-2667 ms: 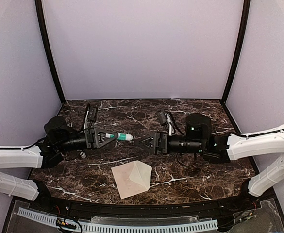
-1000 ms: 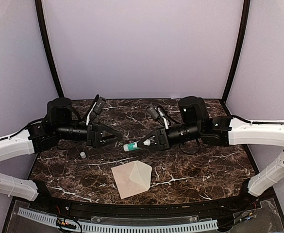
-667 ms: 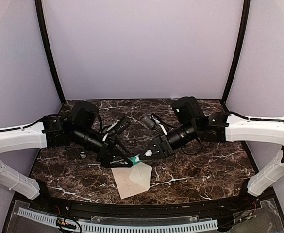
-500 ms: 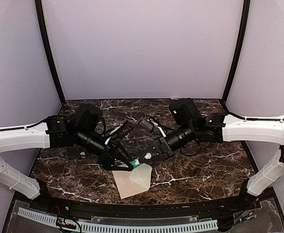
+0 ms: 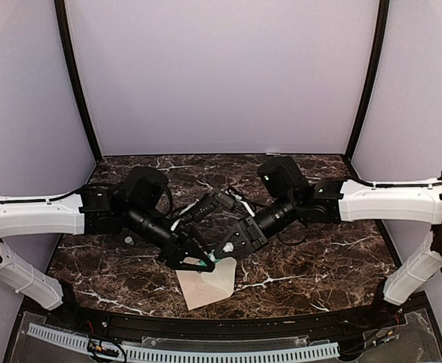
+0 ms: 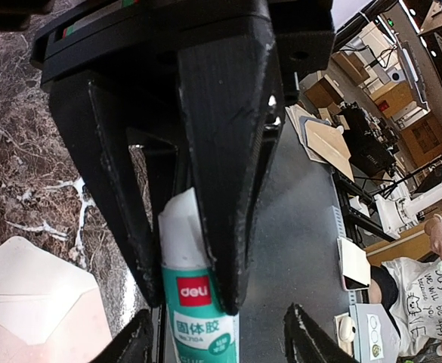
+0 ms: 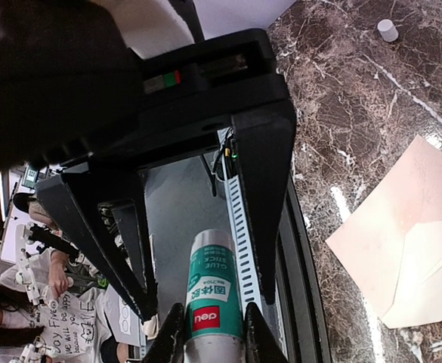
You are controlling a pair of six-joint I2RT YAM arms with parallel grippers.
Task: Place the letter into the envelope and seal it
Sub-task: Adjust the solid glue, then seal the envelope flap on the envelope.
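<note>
Left claw (image 5: 207,263) stands released – its two fingers are spread on either side of the green body of a Deli glue stick (image 6: 202,318), with a gap showing on each side in the left wrist view. Facing it nose to nose, the right claw (image 5: 227,247) is clenched on the other, whitish end of the same glue stick, so the tube runs between the two claws and only the right one grips it. Both arms reach in well above the dark marble table (image 5: 319,265) and meet near its middle front.

Below and in front of the claws lies the envelope (image 5: 205,281), flat on the table close to the near edge, flap open and folded back (its pale triangular inside faces up, point toward the right). The glue stick's lower end lines up with the envelope's far edge from above, but hangs well clear of the paper. A small white cap (image 7: 387,29) sits alone on the marble, well apart from the envelope.
</note>
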